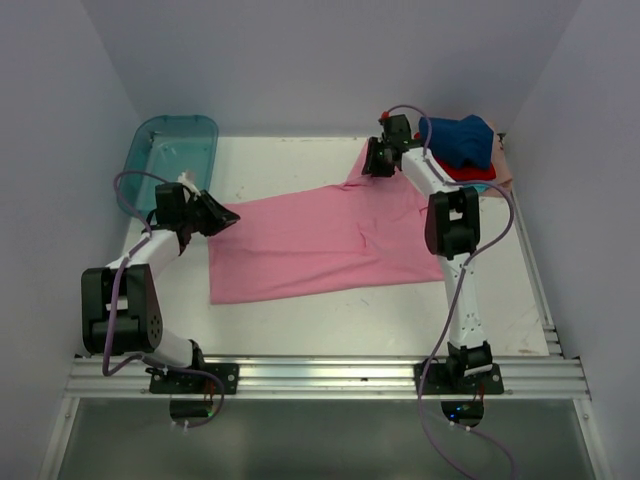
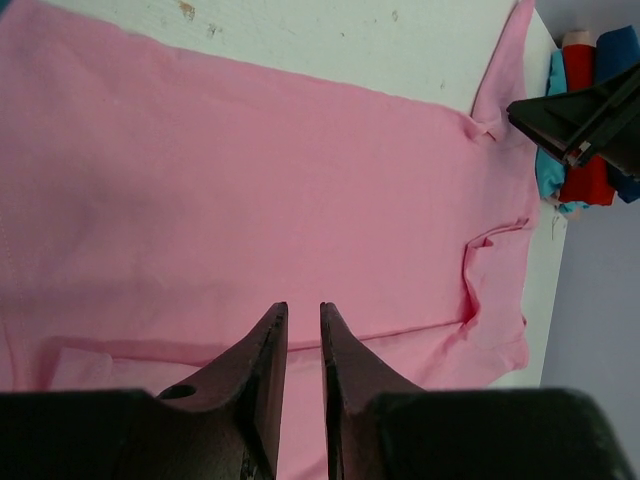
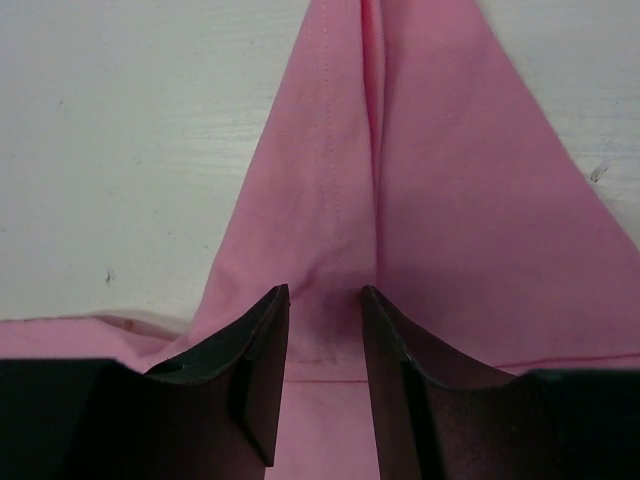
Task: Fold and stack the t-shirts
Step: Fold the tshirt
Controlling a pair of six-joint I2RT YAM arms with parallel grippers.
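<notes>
Your right gripper (image 3: 322, 292) sits half open over the pink t-shirt (image 3: 450, 220) sleeve; pinch tight. Your left gripper (image 2: 302, 306) looks narrow, grip unclear.

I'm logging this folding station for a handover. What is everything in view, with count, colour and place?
pink t-shirt: one, pink, spread flat across the middle of the table
navy t-shirt: one, navy blue, top of the pile at the far right corner
red t-shirt: one, red, under the navy one
teal t-shirt: one, teal, edge showing low in the pile
peach cloth: one, pale peach, at the bottom of the pile
tub: one, translucent teal, far left corner
table: one, white
left claw: one, black, at the pink shirt's left edge, fingers nearly together
right claw: one, black, over the pink shirt's far right corner, fingers apart
</notes>
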